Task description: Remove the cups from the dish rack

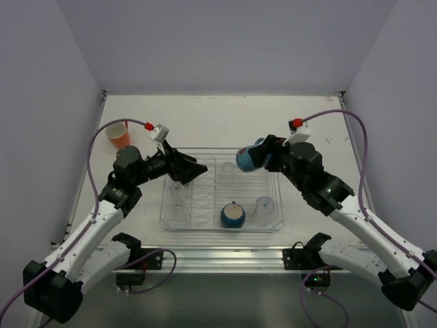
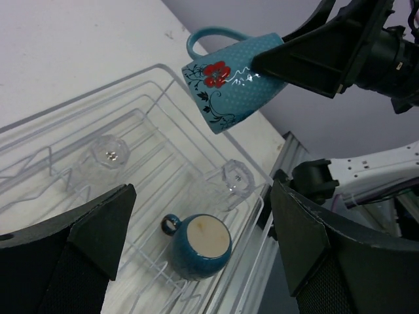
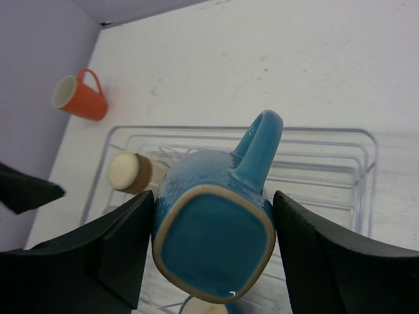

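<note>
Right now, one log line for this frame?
left gripper open, over rack | right gripper shut on blue mug, above rack | orange mug on table | dark cup in rack

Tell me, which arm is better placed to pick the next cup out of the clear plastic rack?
Left. The left pincer hangs open and empty over the clear plastic dish rack; the right pincer is clamped on a light blue flowered mug.

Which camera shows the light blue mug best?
Left wrist: it shows the light blue mug side-on, with handle and red flower. Right wrist shows only its base and handle; top external shows it small.
</note>
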`<state>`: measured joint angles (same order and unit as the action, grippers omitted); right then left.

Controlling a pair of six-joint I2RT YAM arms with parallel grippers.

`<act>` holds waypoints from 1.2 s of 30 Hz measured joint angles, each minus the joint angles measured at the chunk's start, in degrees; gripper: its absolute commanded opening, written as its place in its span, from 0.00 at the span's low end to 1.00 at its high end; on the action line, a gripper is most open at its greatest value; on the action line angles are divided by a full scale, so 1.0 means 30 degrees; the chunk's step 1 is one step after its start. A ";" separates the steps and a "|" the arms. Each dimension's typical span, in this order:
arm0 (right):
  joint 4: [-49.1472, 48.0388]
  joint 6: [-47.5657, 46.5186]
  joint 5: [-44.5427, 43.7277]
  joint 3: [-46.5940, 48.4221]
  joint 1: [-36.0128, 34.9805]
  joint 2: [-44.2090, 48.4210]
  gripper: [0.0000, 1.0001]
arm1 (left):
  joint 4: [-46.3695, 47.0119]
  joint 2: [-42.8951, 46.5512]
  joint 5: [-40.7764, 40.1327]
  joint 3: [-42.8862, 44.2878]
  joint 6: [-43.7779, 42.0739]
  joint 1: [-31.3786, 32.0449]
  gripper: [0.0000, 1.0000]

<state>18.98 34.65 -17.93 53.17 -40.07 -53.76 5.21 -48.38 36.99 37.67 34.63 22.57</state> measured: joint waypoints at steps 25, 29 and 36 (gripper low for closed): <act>-0.6448 0.3708 0.7919 -0.2732 -0.0007 0.1202 0.20 | 1.0834 -0.4736 0.0984 -0.1297 0.7796 0.3876 0.64; -0.7941 0.4240 0.8174 -0.3381 0.0007 0.1217 0.21 | 1.1475 -0.4889 0.0240 -0.1654 0.8378 0.3898 0.23; -1.0958 0.5821 0.8422 -0.4750 0.0328 0.1173 0.37 | 1.2947 -0.4437 0.0131 -0.1741 0.9457 0.4065 0.00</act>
<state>-13.89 52.12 7.33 38.92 -39.09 -50.24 44.05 -61.69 37.39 32.45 63.00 34.76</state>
